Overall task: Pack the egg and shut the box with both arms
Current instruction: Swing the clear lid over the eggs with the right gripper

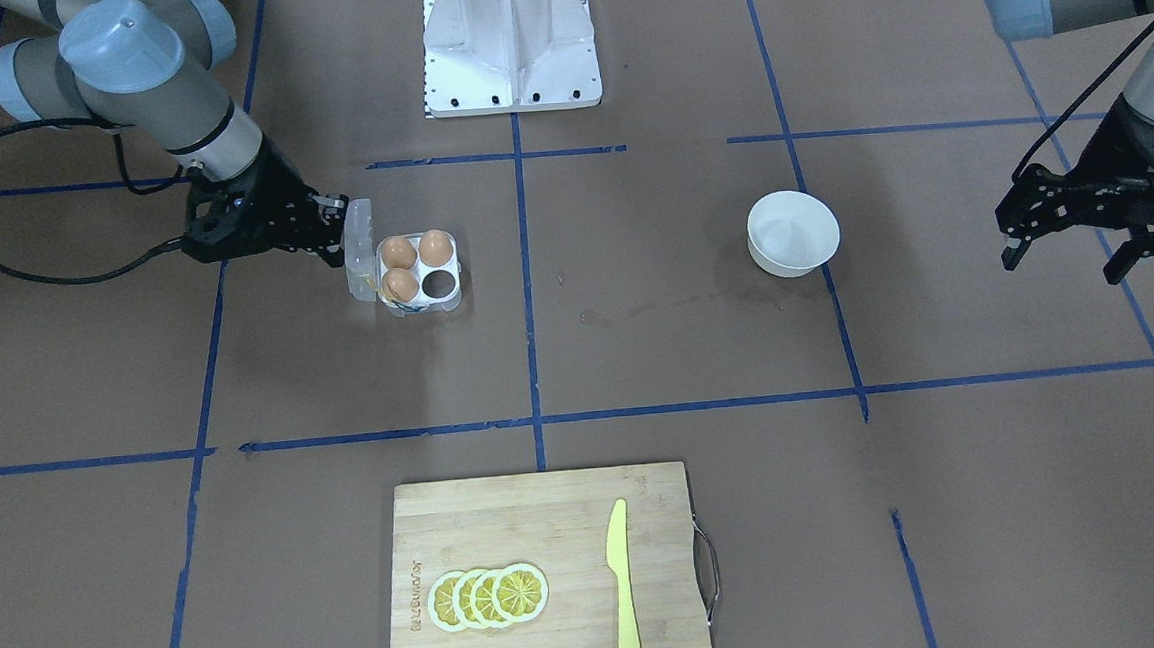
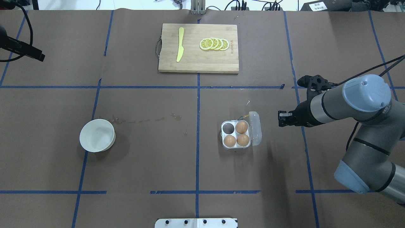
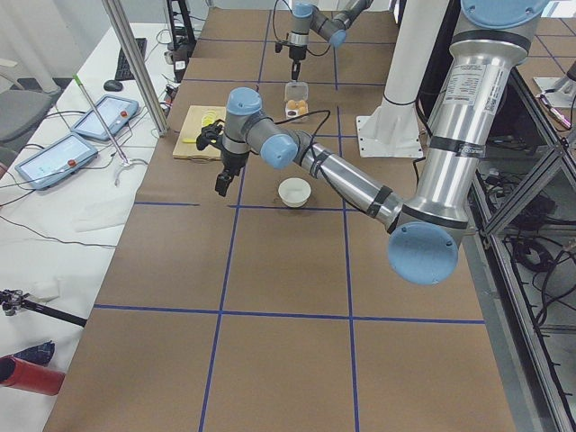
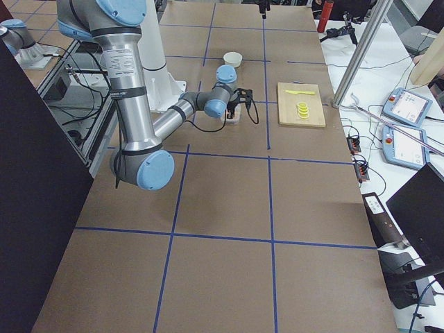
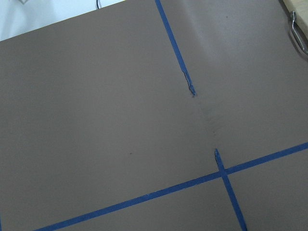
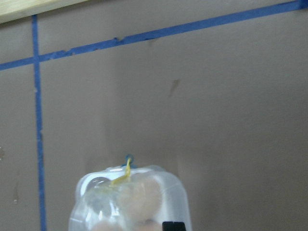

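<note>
The clear box (image 1: pixel 421 273) stands open on the table, its lid (image 1: pixel 359 249) raised on the side toward my right gripper. Three orange-brown eggs (image 1: pixel 398 252) fill three cells and one cell (image 1: pixel 441 285) is empty. The box also shows in the overhead view (image 2: pixel 236 135), with its lid (image 2: pixel 255 128). My right gripper (image 1: pixel 332 224) hovers right by the lid's outer side and looks shut on nothing. In the right wrist view the lid (image 6: pixel 130 197) fills the bottom edge. My left gripper (image 1: pixel 1064 264) is open and empty, far off past the bowl.
An empty white bowl (image 1: pixel 793 234) stands between the box and my left gripper. A wooden cutting board (image 1: pixel 509 528) with lemon slices (image 1: pixel 489 597) and a yellow knife (image 1: pixel 622 587) lies at the far edge. The white pedestal (image 1: pixel 509 38) is at the robot's base.
</note>
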You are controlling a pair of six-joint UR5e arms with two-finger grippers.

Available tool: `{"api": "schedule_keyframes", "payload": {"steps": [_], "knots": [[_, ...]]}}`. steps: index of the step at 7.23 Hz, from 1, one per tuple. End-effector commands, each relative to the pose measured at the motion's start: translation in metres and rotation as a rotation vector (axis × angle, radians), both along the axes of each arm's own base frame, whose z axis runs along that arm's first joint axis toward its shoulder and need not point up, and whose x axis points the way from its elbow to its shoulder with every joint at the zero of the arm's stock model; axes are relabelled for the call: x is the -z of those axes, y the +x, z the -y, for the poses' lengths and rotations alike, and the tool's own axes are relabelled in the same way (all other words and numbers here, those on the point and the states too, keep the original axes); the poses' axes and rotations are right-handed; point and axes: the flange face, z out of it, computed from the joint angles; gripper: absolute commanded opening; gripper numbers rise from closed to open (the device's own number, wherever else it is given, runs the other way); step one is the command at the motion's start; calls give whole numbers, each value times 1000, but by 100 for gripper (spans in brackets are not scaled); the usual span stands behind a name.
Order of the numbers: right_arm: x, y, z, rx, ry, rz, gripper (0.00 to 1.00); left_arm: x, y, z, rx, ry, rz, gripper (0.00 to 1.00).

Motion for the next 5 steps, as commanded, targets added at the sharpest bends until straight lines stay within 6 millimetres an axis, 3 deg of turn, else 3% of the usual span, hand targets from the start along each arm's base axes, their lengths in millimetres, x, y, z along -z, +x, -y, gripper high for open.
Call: {"api": "schedule_keyframes", "payload": {"steps": [1, 2, 3, 5], "knots": [[57, -51, -23, -39, 16, -17, 0, 0, -2, 0, 2, 1, -1, 100], [64, -39, -25, -37, 16, -7, 0, 0, -2, 0, 2, 1, -1, 100], [64, -27, -14, -52, 14, -3, 0, 1, -3, 0, 4, 2, -1, 100], [47, 19, 26, -81, -34, -7, 0, -2, -21, 5, 5, 27, 17, 100]]}}
